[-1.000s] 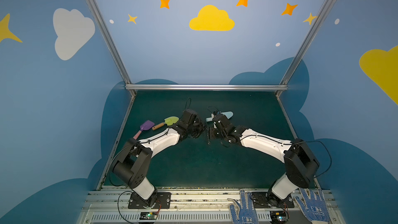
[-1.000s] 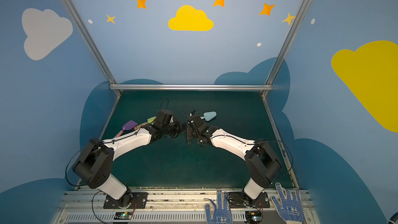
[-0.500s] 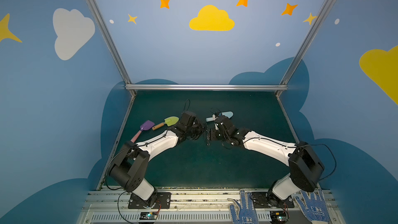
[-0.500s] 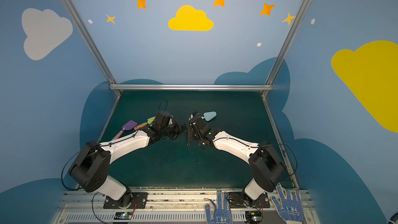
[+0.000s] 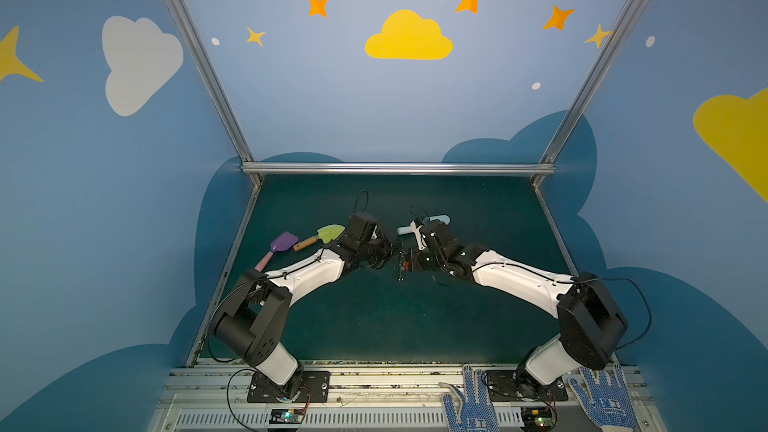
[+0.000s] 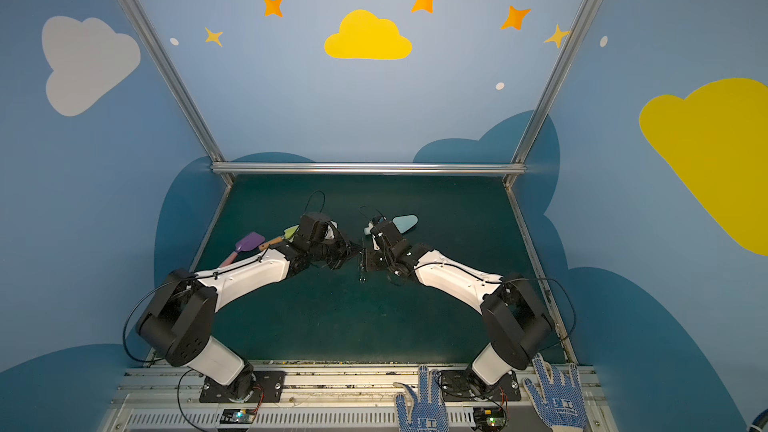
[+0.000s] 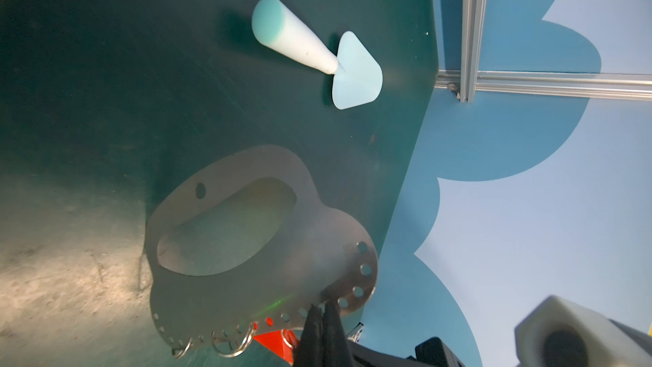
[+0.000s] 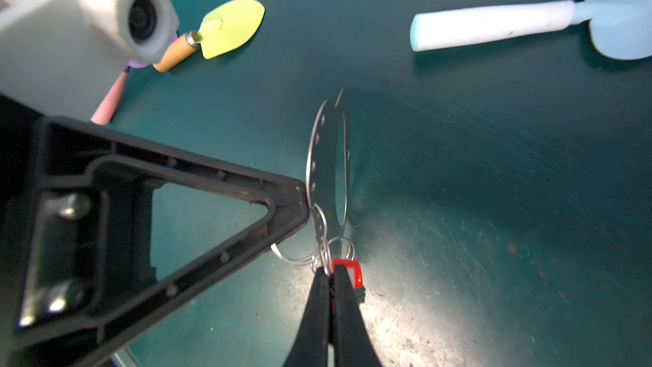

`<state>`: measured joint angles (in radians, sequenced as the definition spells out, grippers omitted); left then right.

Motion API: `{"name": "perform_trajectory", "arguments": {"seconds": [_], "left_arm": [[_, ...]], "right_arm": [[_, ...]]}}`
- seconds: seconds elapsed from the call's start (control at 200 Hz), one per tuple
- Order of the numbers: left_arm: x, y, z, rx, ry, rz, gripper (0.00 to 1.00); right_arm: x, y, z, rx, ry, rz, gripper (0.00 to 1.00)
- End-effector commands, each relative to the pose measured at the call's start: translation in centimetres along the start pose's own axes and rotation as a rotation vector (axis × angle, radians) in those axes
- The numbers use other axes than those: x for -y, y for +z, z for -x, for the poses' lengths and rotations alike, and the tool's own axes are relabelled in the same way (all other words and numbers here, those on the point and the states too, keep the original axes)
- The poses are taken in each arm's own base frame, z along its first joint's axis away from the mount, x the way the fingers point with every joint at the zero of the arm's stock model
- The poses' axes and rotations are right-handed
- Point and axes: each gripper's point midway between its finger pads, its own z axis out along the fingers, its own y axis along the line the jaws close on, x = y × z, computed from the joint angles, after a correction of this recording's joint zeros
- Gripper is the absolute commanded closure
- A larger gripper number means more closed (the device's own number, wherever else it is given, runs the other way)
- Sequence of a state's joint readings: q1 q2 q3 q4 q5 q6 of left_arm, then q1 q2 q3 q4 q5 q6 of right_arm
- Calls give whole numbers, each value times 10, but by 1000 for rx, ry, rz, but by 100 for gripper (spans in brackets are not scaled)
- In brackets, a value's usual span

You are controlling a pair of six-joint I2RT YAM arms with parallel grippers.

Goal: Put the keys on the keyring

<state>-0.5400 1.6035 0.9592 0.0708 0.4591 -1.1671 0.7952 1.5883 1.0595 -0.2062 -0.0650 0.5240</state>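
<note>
Right wrist — right pincer [image 8: 331, 277] tight on red-tagged keys [image 8: 355, 271], left pincer [image 8: 304, 203] tight on flat keyring [image 8: 330, 157].

Robot lab booth: blue walls [image 5: 332, 110] with painted clouds and stars, aluminium frame [image 5: 395, 168], two bench-bolted arms [image 5: 309, 278].

You get evenly lit blue walls [image 5: 332, 110] in both top views, but the dark green table [image 5: 374, 317] is dim and the metal posts [image 5: 199, 56] splay outward with wide-lens distortion at the edges. In the 2 wrist views a pale glare patch washes the table, and the blue shovel [image 7: 293, 44] casts a soft shadow. The keyring [image 7: 229, 294] looks hazy, and the white camera housing [image 8: 88, 30] up close is blurred.
</note>
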Motion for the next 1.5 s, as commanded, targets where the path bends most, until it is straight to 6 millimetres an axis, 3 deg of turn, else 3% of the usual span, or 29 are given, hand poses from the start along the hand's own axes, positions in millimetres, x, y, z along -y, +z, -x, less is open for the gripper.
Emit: {"name": "perform_trajectory", "arguments": {"seconds": [0.0,0.29,0.526,0.696,0.891,1.137,1.497], "left_arm": [[42,0,-1,-40,79,-135,96],[50,5,-10,-118,125,-134,96],[43,13,-10,-145,126,-94,96],[39,18,-10,-158,123,-83,79],[41,16,-11,-160,137,-73,72],[43,-6,-5,-114,182,-39,60],[28,-39,0,-61,191,-3,53]], "right_arm": [[-25,1,-21,-142,-51,145,100],[-50,-3,-26,-223,-53,344,100],[-52,-1,-28,-236,8,434,100],[-52,-1,-25,-219,77,513,100],[-56,-2,-25,-210,108,581,100],[-51,0,-23,-196,158,612,100],[-37,1,-25,-193,169,551,100]]}}
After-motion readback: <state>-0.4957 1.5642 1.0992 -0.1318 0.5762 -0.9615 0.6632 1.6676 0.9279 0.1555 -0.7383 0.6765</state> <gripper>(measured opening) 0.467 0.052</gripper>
